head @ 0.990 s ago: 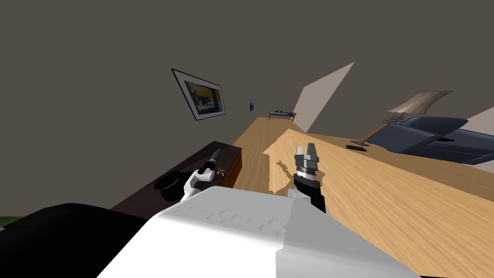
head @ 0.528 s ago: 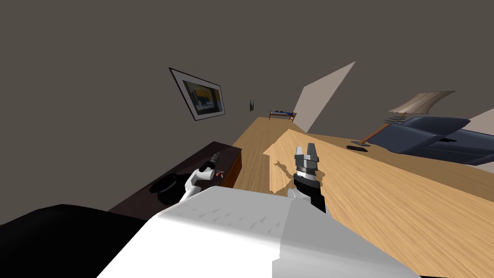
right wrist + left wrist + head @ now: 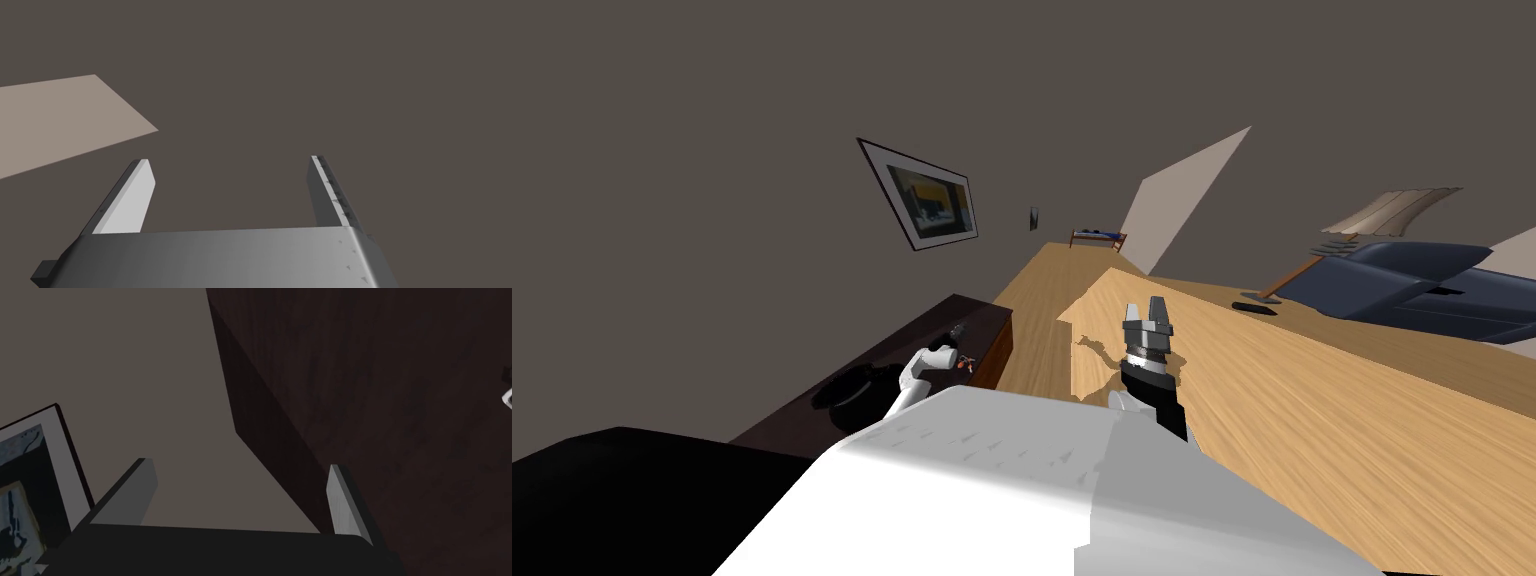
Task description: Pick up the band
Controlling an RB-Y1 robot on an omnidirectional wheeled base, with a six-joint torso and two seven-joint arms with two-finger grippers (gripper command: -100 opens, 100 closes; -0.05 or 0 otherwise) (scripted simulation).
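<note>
A small red and white thing (image 3: 967, 362), probably the band, lies on the top of a dark brown cabinet (image 3: 977, 312) near its front edge. My left gripper (image 3: 955, 328) hovers just above and beyond it, open, with nothing between its fingers. In the left wrist view the open left gripper (image 3: 240, 465) points at the cabinet's back edge, where the dark top (image 3: 400, 413) meets the grey wall. A small white piece (image 3: 508, 397) shows off to the side of the fingers. My right gripper (image 3: 1146, 303) (image 3: 227, 160) is raised over the wooden floor, open and empty.
A black rounded object (image 3: 852, 390) sits on the cabinet nearer to me than the left hand. A framed picture (image 3: 927, 200) hangs on the wall above the cabinet. A dark blue seat (image 3: 1412, 285) stands at the far right on the wooden floor (image 3: 1312, 400).
My left hand has tipped forward and down towards the cabinet top, and the forearm has shifted slightly left. The right arm has stayed put.
</note>
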